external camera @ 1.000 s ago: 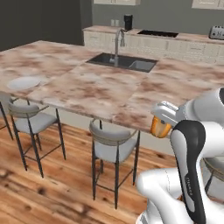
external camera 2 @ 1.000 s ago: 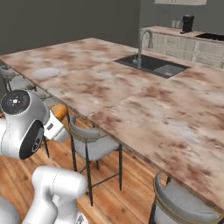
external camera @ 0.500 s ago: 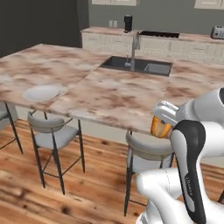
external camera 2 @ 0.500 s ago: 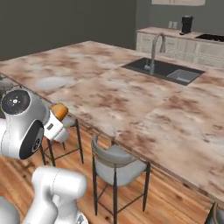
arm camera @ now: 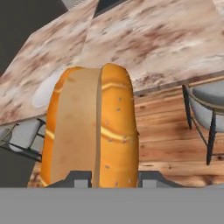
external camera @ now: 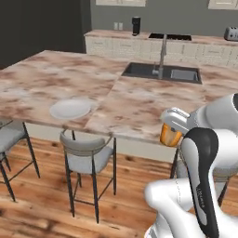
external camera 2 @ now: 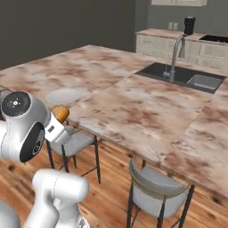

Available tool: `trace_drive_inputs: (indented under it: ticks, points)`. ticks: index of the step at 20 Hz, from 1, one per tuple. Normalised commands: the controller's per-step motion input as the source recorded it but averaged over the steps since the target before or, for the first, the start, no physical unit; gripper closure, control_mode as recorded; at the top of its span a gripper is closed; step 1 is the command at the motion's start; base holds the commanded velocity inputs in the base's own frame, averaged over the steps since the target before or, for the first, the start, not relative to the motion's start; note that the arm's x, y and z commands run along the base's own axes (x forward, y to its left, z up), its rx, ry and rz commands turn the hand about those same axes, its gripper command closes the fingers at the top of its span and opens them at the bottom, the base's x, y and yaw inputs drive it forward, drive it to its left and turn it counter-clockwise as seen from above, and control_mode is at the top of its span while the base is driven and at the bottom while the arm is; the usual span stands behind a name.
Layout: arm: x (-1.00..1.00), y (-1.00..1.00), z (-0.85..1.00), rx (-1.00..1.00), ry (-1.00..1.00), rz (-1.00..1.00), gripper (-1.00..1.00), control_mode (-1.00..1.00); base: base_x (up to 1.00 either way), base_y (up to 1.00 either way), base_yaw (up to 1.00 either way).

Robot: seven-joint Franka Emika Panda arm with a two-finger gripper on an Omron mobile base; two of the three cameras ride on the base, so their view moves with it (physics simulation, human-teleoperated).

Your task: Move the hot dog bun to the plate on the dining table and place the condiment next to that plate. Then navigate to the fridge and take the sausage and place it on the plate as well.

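My gripper [external camera: 170, 134] is shut on the hot dog bun [external camera: 168, 136], held in front of the table's near edge. In the hand view the golden bun [arm camera: 92, 127] with its pale split stands between the fingertips [arm camera: 78, 178]. From the right base view the bun [external camera 2: 60, 112] pokes out beside the arm's white joint. The white plate [external camera: 70, 109] lies on the marbled dining table [external camera: 42, 79] near its front edge, to the left of the bun; it also shows in the right base view [external camera 2: 64, 95] and partly behind the bun [arm camera: 41, 92]. The condiment, fridge and sausage are out of view.
Grey stools [external camera: 86, 151] [external camera 2: 160, 187] stand along the table's near side over a wooden floor. A dark sink [external camera: 162, 72] with a tall tap [external camera: 162, 53] sits in the adjoining marbled top to the right. A cream back counter [external camera: 153, 39] carries small appliances.
The base has driven along the table, so the whole scene has slid right in both base views and the plate now lies nearer. The bun stays in the shut gripper.
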Motion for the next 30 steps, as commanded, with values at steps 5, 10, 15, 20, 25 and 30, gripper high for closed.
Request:
trace_drive_inputs:
  ticks: [5, 10, 15, 20, 25, 30]
  points:
    - [0.00, 0.00, 0.00, 0.00, 0.00, 0.00, 1.00, 1.00, 0.32, 1.00, -0.22]
    - [0.00, 0.00, 0.00, 0.00, 0.00, 0.00, 1.00, 1.00, 0.33, 1.00, -0.22]
    - [0.00, 0.00, 0.00, 0.00, 0.00, 0.00, 1.00, 1.00, 0.43, 1.00, -0.24]
    - [0.00, 0.00, 0.00, 0.00, 0.00, 0.00, 1.00, 1.00, 0.43, 1.00, -0.27]
    - [0.00, 0.00, 0.00, 0.00, 0.00, 0.00, 1.00, 1.00, 0.53, 0.96, -0.44]
    - [0.00, 0.00, 0.00, 0.00, 0.00, 0.00, 1.00, 1.00, 0.68, 0.62, -0.50]
